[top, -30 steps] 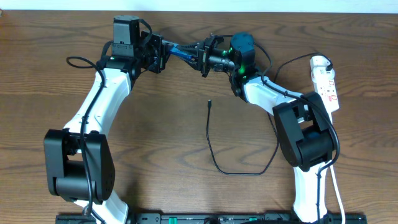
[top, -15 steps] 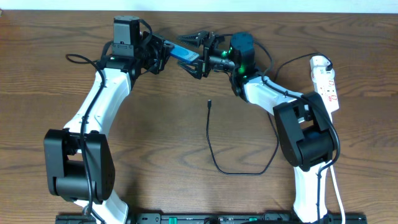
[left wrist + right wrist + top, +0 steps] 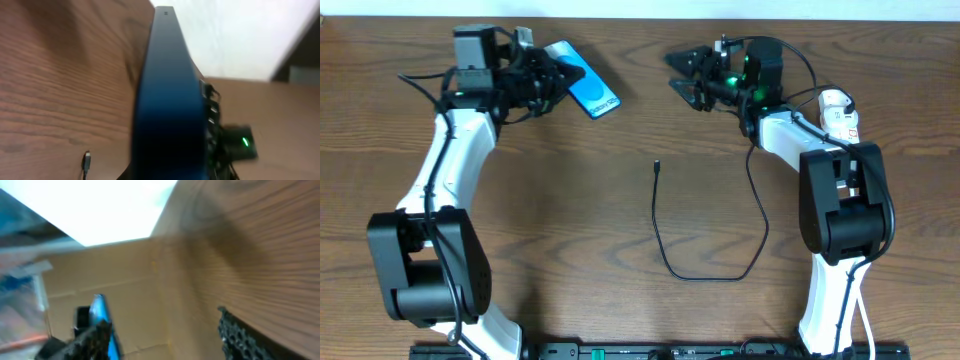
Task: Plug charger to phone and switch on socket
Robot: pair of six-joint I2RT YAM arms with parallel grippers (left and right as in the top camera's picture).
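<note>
Your left arm (image 3: pixel 450 170) stretched to upper left of frame. Left gripper (image 3: pixel 552 72) pinching phone (image 3: pixel 586 84) by middle of one long side, blue screen up. Right gripper (image 3: pixel 677 72) at upper middle, jaws spread, nothing between. Charger (image 3: pixel 657 167) plug at centre on wood-grain table (image 3: pixel 570 220), thin black cable looping below. White socket (image 3: pixel 842 118) at upper right, partly hidden behind right arm (image 3: pixel 778 136).
</note>
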